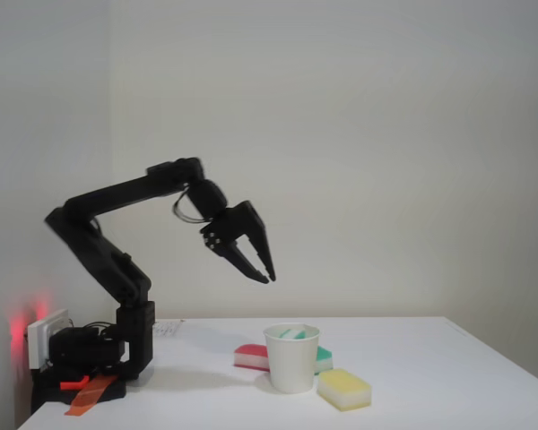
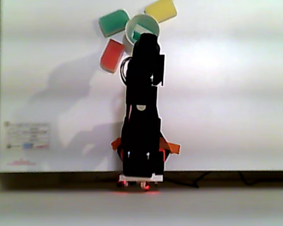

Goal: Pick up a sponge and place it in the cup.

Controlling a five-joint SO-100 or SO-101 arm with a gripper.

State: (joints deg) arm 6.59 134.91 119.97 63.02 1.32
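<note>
**Operator:** Gripper (image 1: 267,276) hangs high above the tabletop in the fixed view, up and a touch left of the cup (image 1: 292,360), fingers spread and nothing between them.

**Observer:** Where's the sponge (image 1: 293,333)?

**Operator:** I see a green sliver poking over the rolled rim, inside the cup. From the other view, a patch of green shows in the cup's mouth (image 2: 137,36), though my arm (image 2: 142,101) covers part of it.

**Observer:** So it's in?

**Operator:** I'd judge the drop is done. What's left, by my reckoning, is only bringing the arm away and home.

**Observer:** What else is around the cup?

**Operator:** Yellow-topped sponge (image 1: 343,388) lies just beside the cup toward the front edge. Red-pink sponge (image 1: 250,356) sits behind it on the left, and another green sponge (image 2: 113,22) lies flat beside the cup on the table (image 1: 430,376). The cup stands upright.
</note>
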